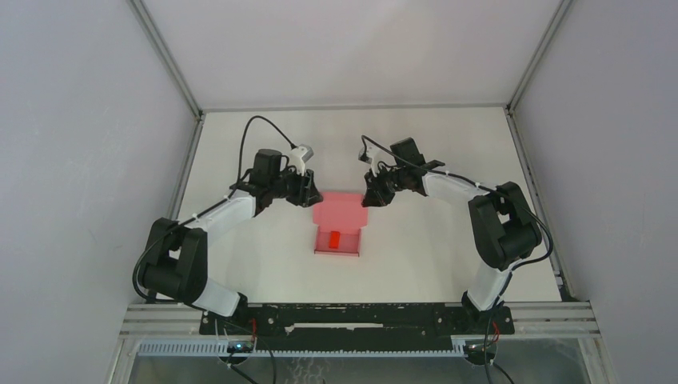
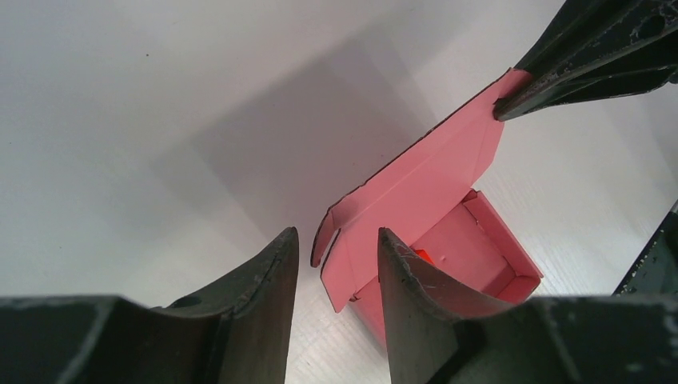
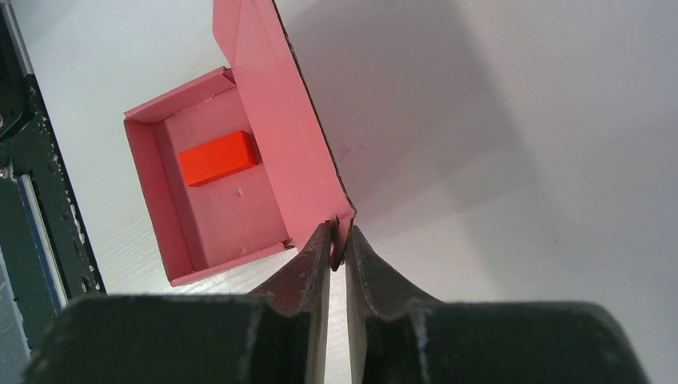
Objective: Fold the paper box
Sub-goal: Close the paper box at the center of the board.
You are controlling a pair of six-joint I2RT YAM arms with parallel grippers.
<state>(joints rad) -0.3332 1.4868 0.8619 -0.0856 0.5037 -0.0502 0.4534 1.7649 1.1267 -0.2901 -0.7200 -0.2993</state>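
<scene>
The pink paper box [image 1: 337, 240] stands open on the white table, its lid [image 1: 340, 208] raised at the far side. A small red block [image 1: 334, 238] lies inside it, also seen in the right wrist view [image 3: 217, 158]. My right gripper [image 1: 369, 194] is shut on the lid's right corner tab [image 3: 342, 228]. In the left wrist view the box [image 2: 472, 256] shows with its lid [image 2: 432, 188] up. My left gripper [image 2: 336, 248] is open, its fingers either side of the lid's left side flap [image 2: 324, 240], not touching it. It sits at the lid's left end [image 1: 310, 194].
The white table [image 1: 432, 256] is walled by grey panels left, right and behind. A black rail [image 1: 352, 316] with the arm bases runs along the near edge. The right arm's elbow [image 1: 504, 224] stands right of the box.
</scene>
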